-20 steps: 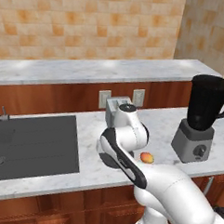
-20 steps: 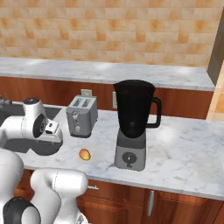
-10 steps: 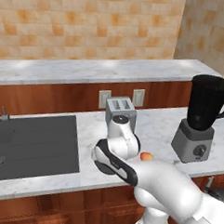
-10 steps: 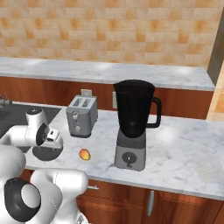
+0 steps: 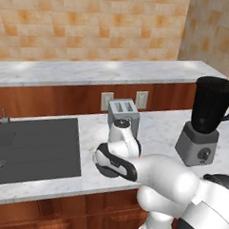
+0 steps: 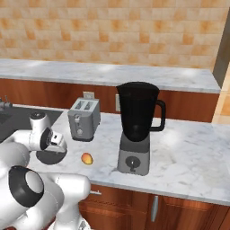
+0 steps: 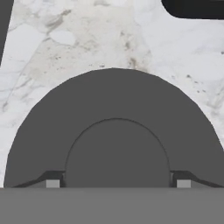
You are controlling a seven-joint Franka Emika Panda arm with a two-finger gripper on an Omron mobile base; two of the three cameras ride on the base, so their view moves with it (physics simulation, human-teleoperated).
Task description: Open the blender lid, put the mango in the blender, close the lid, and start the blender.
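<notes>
— Holding anything?
— Yes. My gripper (image 7: pixel 115 183) pinches the round knob of the blender lid (image 7: pixel 113 109), low over the counter (image 7: pixel 87 39).
— And the mango (image 6: pixel 87 158)?
— It lies on the counter between the lid and the blender (image 6: pixel 136 128).
— Any words to read?
— I see none.

White marble worktop (image 6: pixel 188 157) carrying a grey two-slot toaster (image 6: pixel 83 119) at the back, the blender (image 6: pixel 136 130) to its right, a small mango (image 6: pixel 87 158) up front between them, with the dark blender lid (image 7: pixel 114 131) held in my gripper just above the counter beside the black sink (image 5: pixel 34 148).
</notes>
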